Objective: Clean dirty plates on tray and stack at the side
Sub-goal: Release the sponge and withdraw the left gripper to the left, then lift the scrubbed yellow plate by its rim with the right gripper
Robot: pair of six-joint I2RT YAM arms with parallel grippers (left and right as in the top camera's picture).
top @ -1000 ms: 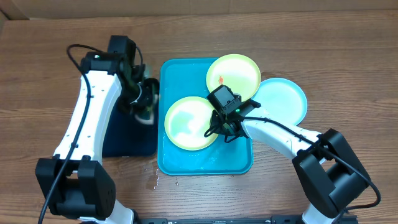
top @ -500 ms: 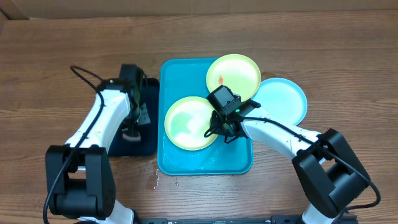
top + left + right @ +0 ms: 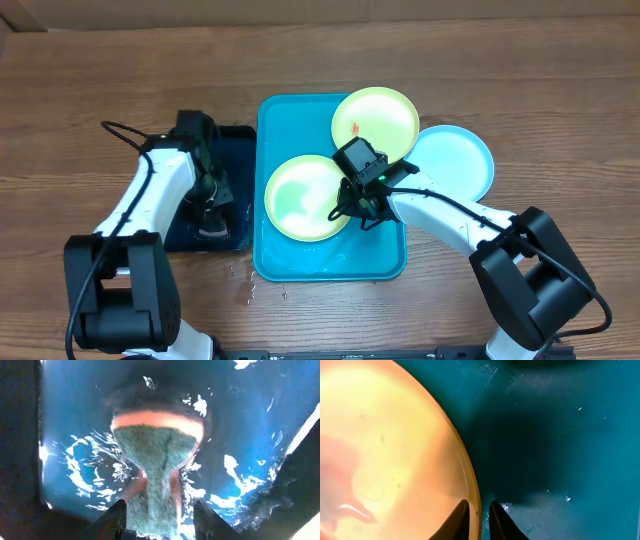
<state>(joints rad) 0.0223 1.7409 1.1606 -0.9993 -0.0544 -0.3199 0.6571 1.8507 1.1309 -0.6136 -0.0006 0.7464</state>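
Note:
A lime-green plate lies on the turquoise tray. My right gripper is slightly open around its right rim, one finger over the plate and one outside. A second green plate with a red smear leans on the tray's far right corner. The light blue plate lies right of the tray. My left gripper is down in the dark tray. Its fingers stand apart around a green-and-orange sponge lying in water, with a gap on the right.
Water is spilled on the wooden table at the turquoise tray's front left corner. The tray floor is wet. The dark tray holds shallow water.
My left arm has swung toward the front and lowered its gripper into the dark tray. The right arm and the plates have not moved.

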